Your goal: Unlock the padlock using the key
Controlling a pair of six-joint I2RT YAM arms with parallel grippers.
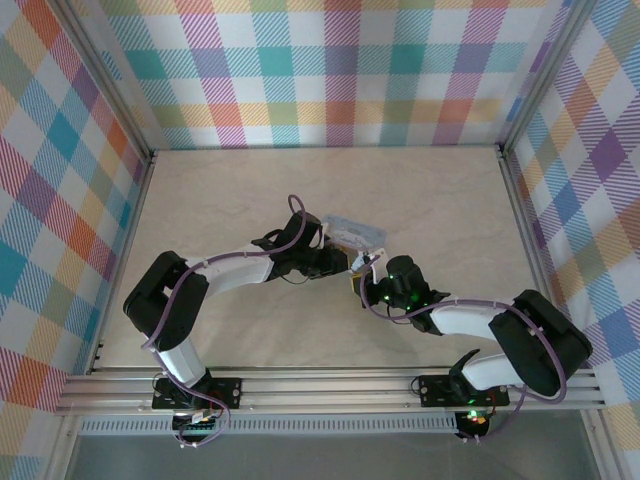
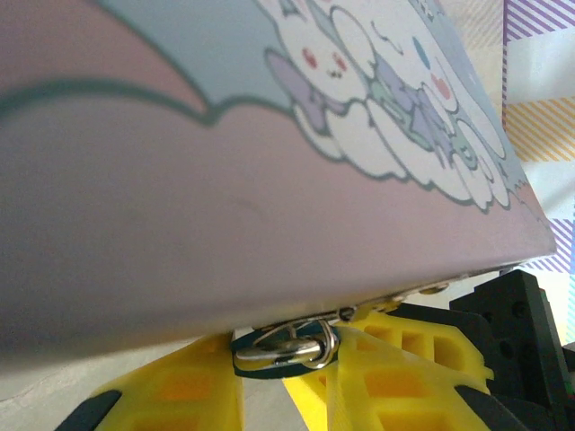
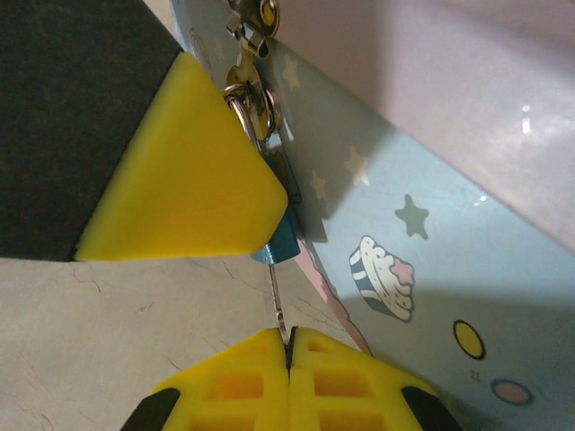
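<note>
The pale blue cartoon tin [image 1: 356, 233] stands mid-table with both arms meeting at its near side. My left gripper [image 2: 283, 361] is part open around the small blue-green padlock [image 2: 280, 352], whose silver shackle hangs from the tin's [image 2: 225, 180] latch. In the right wrist view, a yellow left finger [image 3: 180, 171] covers most of the padlock [image 3: 280, 241]. The thin key [image 3: 278, 301] runs from the padlock's underside down into my right gripper [image 3: 287, 346], which is shut on the key's end. From above, the left gripper [image 1: 343, 262] and right gripper [image 1: 367, 274] nearly touch.
The tin's side wall [image 3: 431, 224] rises right beside the right gripper. Beige tabletop [image 1: 440, 200] spreads around the tin, and checked walls [image 1: 330, 70] close in the back and both sides. A metal rail [image 1: 330, 385] carries the arm bases.
</note>
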